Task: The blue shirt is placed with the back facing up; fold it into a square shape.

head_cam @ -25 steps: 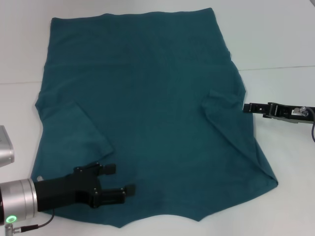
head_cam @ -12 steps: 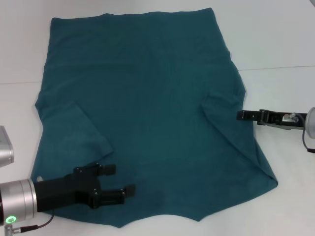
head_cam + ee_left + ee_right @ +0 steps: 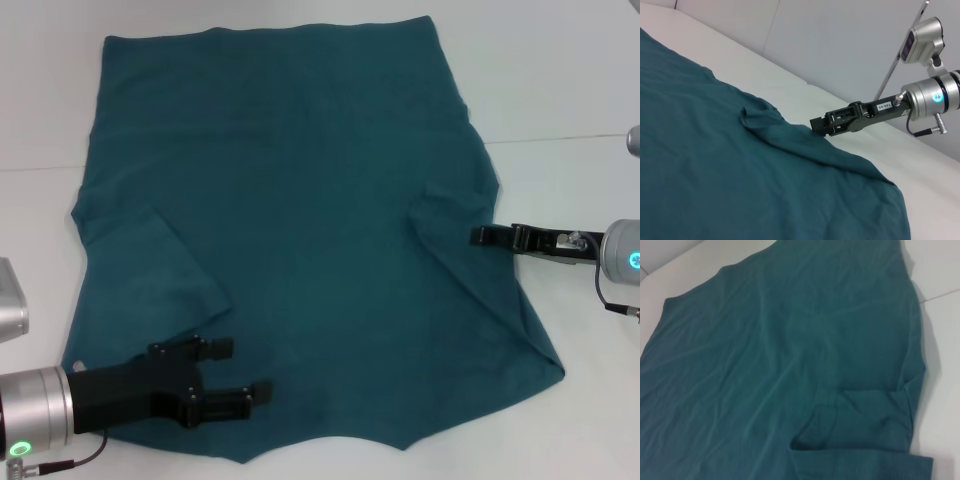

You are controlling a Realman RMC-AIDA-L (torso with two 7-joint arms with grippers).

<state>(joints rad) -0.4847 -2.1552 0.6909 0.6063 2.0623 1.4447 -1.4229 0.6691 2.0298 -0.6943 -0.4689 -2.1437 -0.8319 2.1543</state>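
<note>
The blue shirt [image 3: 300, 220] lies spread flat on the white table, plain side up, with both short sleeves folded inward onto the body. My left gripper [image 3: 240, 368] is open and empty, low over the shirt's near left part beside the folded left sleeve [image 3: 150, 270]. My right gripper [image 3: 478, 236] reaches in from the right and sits at the shirt's right edge, over the folded right sleeve [image 3: 450, 205]. It also shows in the left wrist view [image 3: 816, 125], touching the raised fabric edge. The shirt fills the right wrist view [image 3: 765, 365].
The white table [image 3: 560, 90] has bare surface to the right of and behind the shirt. A seam line in the table runs across at mid-height [image 3: 570, 138]. A grey metal part [image 3: 10, 295] stands at the left edge.
My right gripper has moved left, from off the shirt to its right edge over the folded sleeve. My left gripper has barely shifted. The shirt has not moved.
</note>
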